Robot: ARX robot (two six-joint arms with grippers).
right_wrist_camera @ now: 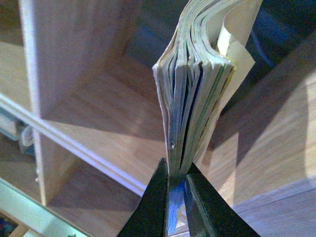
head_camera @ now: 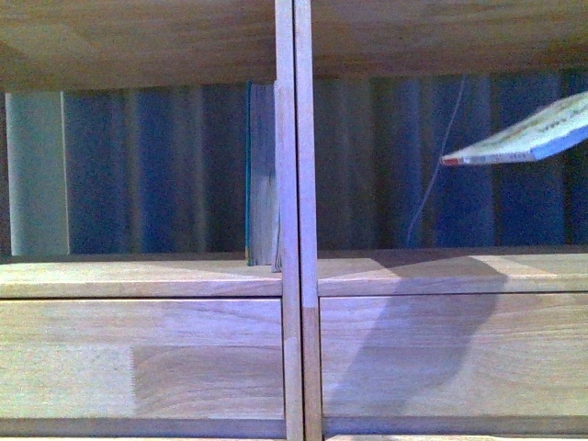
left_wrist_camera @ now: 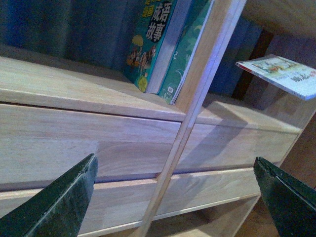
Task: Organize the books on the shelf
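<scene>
The light-wood shelf [head_camera: 138, 276] fills the front view, with its central divider [head_camera: 296, 184]. A teal-covered book [head_camera: 262, 175] stands upright in the left cubby against the divider. In the left wrist view it [left_wrist_camera: 153, 44] stands beside a second green-covered book [left_wrist_camera: 190, 49]. The thin paperback [head_camera: 524, 138] hangs tilted in the air inside the right cubby, and also shows in the left wrist view [left_wrist_camera: 281, 74]. My right gripper [right_wrist_camera: 175, 197] is shut on the paperback's edge [right_wrist_camera: 197, 98], its pages fanning. My left gripper [left_wrist_camera: 173, 197] is open and empty, in front of the drawer fronts.
Flat drawer fronts [head_camera: 138, 358] lie below the cubbies. A dark blue striped backing [head_camera: 138, 165] shows behind the shelf, with a pale panel [head_camera: 37, 175] at far left. The right cubby floor [head_camera: 459, 271] lies under the paperback. A thin cord [head_camera: 436, 165] hangs at the back.
</scene>
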